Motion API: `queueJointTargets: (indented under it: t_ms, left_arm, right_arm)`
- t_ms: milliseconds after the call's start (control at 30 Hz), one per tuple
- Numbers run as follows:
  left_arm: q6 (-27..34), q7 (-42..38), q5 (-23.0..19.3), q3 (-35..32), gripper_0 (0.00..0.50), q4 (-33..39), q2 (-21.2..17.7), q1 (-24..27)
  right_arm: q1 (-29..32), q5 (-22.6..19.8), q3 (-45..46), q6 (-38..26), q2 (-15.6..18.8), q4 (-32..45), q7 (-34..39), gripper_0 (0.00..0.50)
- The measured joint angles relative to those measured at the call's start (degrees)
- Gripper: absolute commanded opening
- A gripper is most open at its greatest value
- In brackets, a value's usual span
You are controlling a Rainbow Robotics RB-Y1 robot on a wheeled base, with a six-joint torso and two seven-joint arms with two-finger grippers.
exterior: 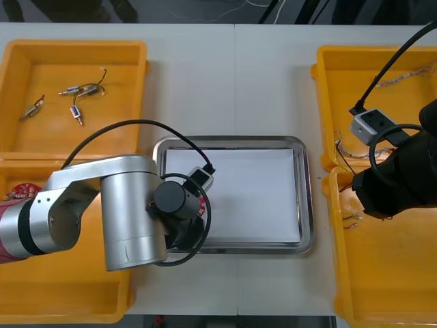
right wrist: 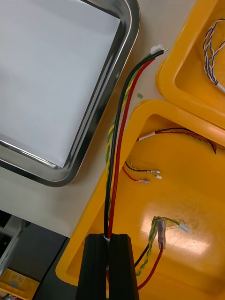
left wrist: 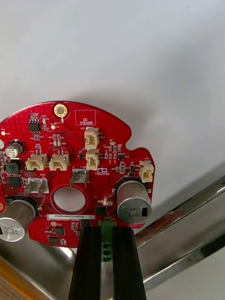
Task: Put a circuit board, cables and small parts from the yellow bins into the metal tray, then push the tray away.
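My left gripper (left wrist: 107, 239) is shut on the green connector at the edge of a round red circuit board (left wrist: 65, 159). The board hangs over the white inside of the metal tray (left wrist: 187, 234), near a corner of its rim. In the front view the left arm's wrist (exterior: 174, 201) covers the tray's (exterior: 304, 198) near left corner. My right gripper (right wrist: 111, 243) is shut on a red and yellow cable (right wrist: 119, 122) with a black strand. The cable runs from the fingers across the bin's rim (right wrist: 136, 112), and its white plug lies over the table beside the tray (right wrist: 112, 75).
Several more cables (right wrist: 157, 234) lie in the right near bin (right wrist: 197, 201). A twisted blue and white cable (right wrist: 211, 51) lies in the right far bin. Small metal parts (exterior: 75, 92) sit in the left far bin (exterior: 75, 48). Another red board (exterior: 20, 190) lies in the left near bin.
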State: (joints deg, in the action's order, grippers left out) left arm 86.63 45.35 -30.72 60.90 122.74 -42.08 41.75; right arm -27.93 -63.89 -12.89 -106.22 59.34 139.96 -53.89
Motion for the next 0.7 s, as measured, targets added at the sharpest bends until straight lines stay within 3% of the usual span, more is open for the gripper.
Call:
queueJointTargets:
  t_ms: [633,667,700]
  left_arm:
    - [-1.3,0.0,2.9,4.3,0.007,-0.8,0.6,0.0]
    - [-1.4,0.0,2.9,4.3,0.045,-0.8,0.6,0.0]
    - [-1.4,0.0,2.9,4.3,0.173,-0.8,0.6,0.0]
  right_arm:
    - [0.0,0.0,0.0,-0.2,0.0,0.0,0.0,0.0]
    - [0.0,0.0,0.0,-0.2,0.0,0.0,0.0,0.0]
    - [0.0,0.0,0.0,-0.2,0.0,0.0,0.0,0.0]
